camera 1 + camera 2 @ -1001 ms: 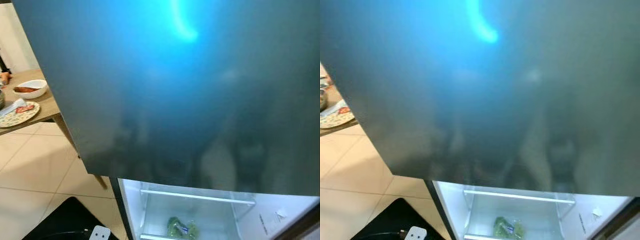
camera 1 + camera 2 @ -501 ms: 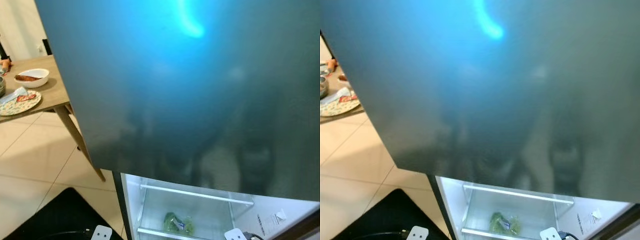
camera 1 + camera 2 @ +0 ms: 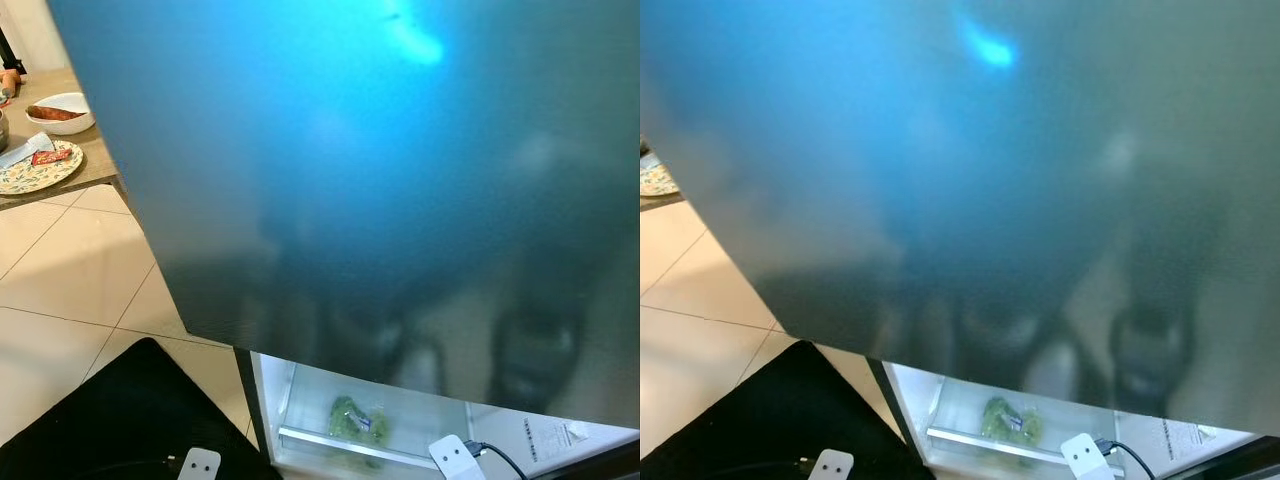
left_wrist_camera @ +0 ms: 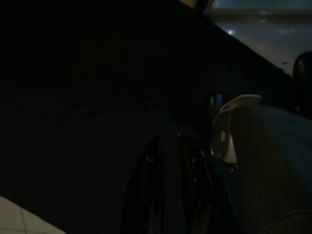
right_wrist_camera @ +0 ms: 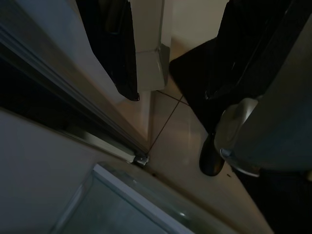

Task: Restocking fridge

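Note:
The fridge's dark glossy upper door (image 3: pixel 380 180) stands shut right in front of me. Below it the lower compartment (image 3: pixel 300 400) is open, white inside, with a green bag of vegetables (image 3: pixel 352 420) behind a shelf rail (image 3: pixel 330 440). My right wrist (image 3: pixel 452 458) sits low in front of that opening. In the right wrist view the right gripper (image 5: pixel 170 95) is open, pointing down over the fridge's lower edge and the tiles, with a white box-like edge (image 5: pixel 148 58) beside one finger (image 5: pixel 114 48). The left gripper (image 4: pixel 175 151) hangs in the dark over the black mat.
A black mat (image 3: pixel 120 420) lies on the beige tile floor (image 3: pixel 60 290) at my left. At the far left, a wooden table (image 3: pixel 95 165) carries a patterned plate (image 3: pixel 35 168) and a white bowl (image 3: pixel 62 112) of food.
The whole picture has shifted as the camera came closer to the fridge door and tipped down. My right wrist has come into view at the lower right, by the open compartment.

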